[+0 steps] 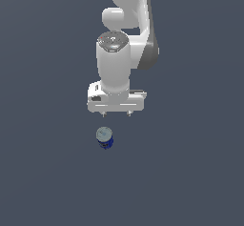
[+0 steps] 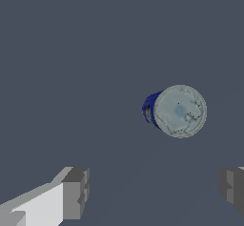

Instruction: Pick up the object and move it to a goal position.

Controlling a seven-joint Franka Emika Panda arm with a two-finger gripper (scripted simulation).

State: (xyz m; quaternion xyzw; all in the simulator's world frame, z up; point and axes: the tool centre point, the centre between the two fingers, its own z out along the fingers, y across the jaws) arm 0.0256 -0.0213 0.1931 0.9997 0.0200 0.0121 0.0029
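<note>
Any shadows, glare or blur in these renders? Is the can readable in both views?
Exterior view: flat, even light, no cast shadow under the can; it is small and soft-edged, with lid and blue side just readable. Wrist view: the can is larger and its grey lid sharper, with no glare; the end effector fingers are cropped at the frame edge, wide apart.

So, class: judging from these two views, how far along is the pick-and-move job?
Done: nothing that shows; the can stands upright on the floor, untouched. In hand: the tool hangs open above the can, off to one side, its fingers not around it. Left: line up, descend, grip, lift, carry to the goal.
</note>
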